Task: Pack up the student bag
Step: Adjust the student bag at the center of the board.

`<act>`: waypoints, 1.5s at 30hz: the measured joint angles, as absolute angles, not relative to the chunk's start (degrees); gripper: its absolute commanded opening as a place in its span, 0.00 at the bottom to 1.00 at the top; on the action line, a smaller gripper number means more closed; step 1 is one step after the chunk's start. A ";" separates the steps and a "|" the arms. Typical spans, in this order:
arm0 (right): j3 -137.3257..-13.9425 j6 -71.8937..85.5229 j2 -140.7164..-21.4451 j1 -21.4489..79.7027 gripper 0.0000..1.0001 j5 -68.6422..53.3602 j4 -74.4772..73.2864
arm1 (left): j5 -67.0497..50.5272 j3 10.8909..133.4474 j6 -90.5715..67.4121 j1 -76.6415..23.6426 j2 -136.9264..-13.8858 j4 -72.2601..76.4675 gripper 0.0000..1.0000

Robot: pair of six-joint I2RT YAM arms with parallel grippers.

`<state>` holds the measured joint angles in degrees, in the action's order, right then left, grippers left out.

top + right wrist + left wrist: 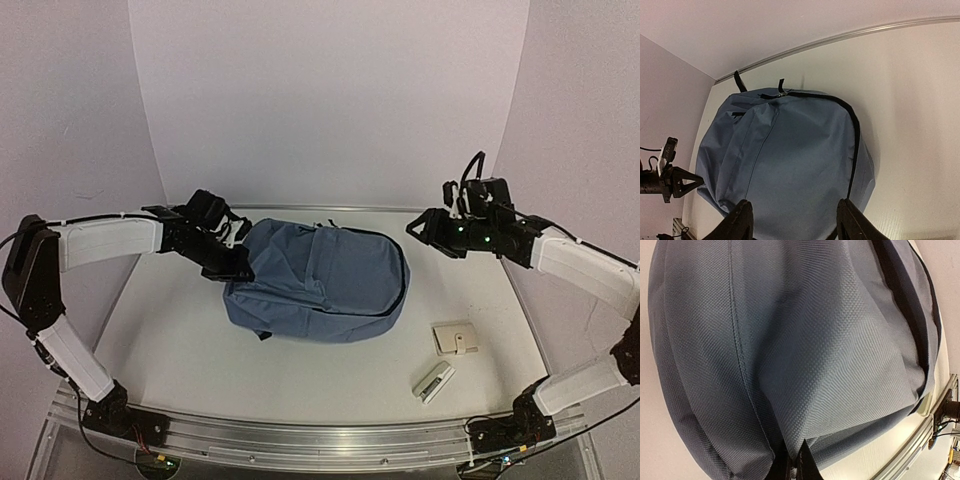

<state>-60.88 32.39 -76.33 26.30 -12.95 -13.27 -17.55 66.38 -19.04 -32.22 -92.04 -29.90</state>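
The student bag (320, 285), a dusty-blue backpack with a black zipper line, lies flat in the middle of the table. My left gripper (238, 268) is at the bag's left edge, shut on a pinched fold of its fabric. In the left wrist view the blue cloth (815, 340) fills the frame and the black fingertips (797, 460) clamp it at the bottom. My right gripper (415, 228) hovers off the bag's upper right, open and holding nothing. The right wrist view looks down on the bag (790, 155) between the spread fingers of that gripper (795, 220).
A beige wallet-like case (455, 338) and a small white-and-green box (434, 381) lie on the table to the right of the bag. A metal rail (320, 440) runs along the near edge. White walls close in on three sides.
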 measured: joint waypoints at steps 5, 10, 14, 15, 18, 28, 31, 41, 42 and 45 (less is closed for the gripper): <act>-54.85 33.92 -76.32 26.37 0.63 -14.29 -13.19 | -18.29 62.14 -21.36 -36.87 -87.69 -28.16 0.00; -49.08 35.60 -76.86 27.49 0.64 -14.91 -12.97 | -18.62 56.94 -28.40 -47.23 -82.99 -25.42 0.03; -45.52 36.86 -77.08 28.51 0.63 -14.12 -12.79 | -19.18 53.55 -35.11 -55.00 -81.54 -22.06 0.20; -44.94 37.15 -77.09 28.62 0.62 -13.75 -12.72 | -19.59 53.18 -36.38 -56.16 -81.37 -21.62 0.25; -43.68 37.74 -77.08 28.71 0.60 -12.58 -12.64 | -20.53 52.62 -39.28 -58.02 -80.27 -20.54 0.42; -42.66 38.97 -77.15 28.73 0.49 -10.25 -10.10 | -13.47 62.54 -34.75 -51.67 -72.71 -27.17 0.69; -42.06 39.65 -77.21 29.02 0.40 -10.51 -8.89 | -11.81 64.55 -31.07 -45.47 -73.72 -28.11 0.77; -41.54 41.42 -78.27 29.38 0.22 -10.55 -6.30 | -7.52 75.52 -18.02 -42.48 -91.89 -31.58 0.81; -41.54 41.50 -78.46 29.41 0.21 -10.55 -6.12 | -6.84 76.66 -17.42 -42.42 -93.42 -31.97 0.80; -41.54 41.63 -79.01 29.53 0.19 -10.52 -5.66 | -4.29 79.50 -15.90 -42.27 -97.35 -33.64 0.72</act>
